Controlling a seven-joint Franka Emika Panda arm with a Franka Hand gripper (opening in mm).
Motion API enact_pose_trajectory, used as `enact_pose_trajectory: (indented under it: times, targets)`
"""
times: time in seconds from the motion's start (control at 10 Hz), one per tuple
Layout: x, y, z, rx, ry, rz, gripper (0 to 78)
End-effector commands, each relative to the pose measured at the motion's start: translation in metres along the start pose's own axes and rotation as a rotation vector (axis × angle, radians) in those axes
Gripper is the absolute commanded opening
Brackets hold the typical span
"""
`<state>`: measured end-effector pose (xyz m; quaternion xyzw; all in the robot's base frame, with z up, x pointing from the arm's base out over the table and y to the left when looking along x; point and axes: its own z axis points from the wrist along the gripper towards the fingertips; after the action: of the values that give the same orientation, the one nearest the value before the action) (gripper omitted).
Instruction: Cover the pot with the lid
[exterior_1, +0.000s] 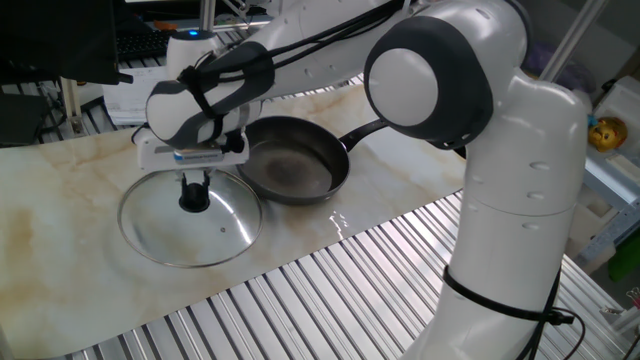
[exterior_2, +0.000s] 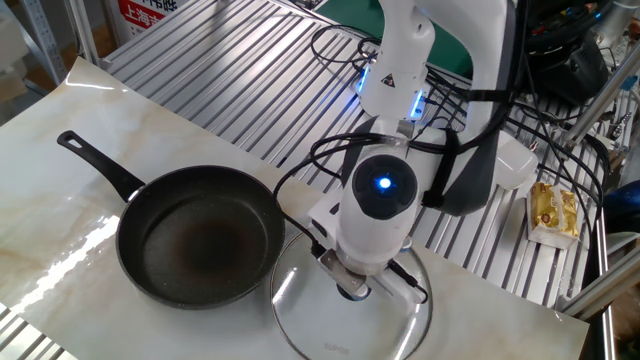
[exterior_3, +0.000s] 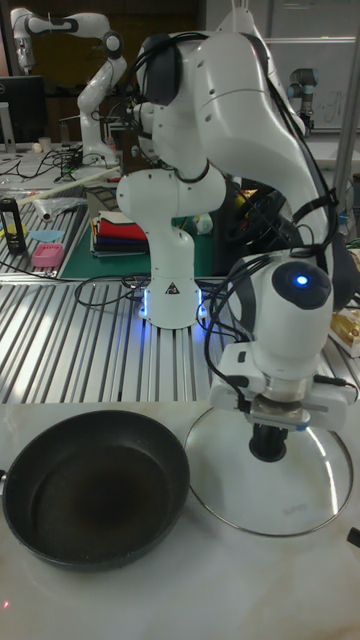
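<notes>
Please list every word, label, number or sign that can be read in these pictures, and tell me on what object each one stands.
Red sign with white characters, top edge of the other fixed view: cut off, but "上海" can be read.
Black triangle mark on the robot base: a symbol, no words readable.
Papers beside the keyboard: print too small to read.
The pot and the lid: no text visible.

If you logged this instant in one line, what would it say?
gripper: shut on lid knob | lid: beside pot, slightly raised | pot: uncovered, empty

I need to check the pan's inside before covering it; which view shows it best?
The other fixed view: the pot lies whole and unblocked. One fixed view has the arm hiding its near edge; the tall view shows it low and flat.
</notes>
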<state>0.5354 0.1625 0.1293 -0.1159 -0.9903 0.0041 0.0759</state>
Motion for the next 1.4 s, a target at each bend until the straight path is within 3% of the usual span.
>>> enact_pose_trajectory:
  times: [0.1,0.4,0.7,0.9,1.4]
  targets:
    - [0.01,0.009,-0.015,-0.003,-0.003,0.024,1.2]
    - [0.025,0.02,-0.024,0.003,-0.006,0.046,1.2]
    - [0.03,0.02,-0.035,0.001,-0.027,0.043,1.2]
    - [0.024,0.016,-0.062,0.01,-0.033,0.033,1.2]
    - [0.002,0.005,-0.101,0.032,-0.034,0.025,1.2]
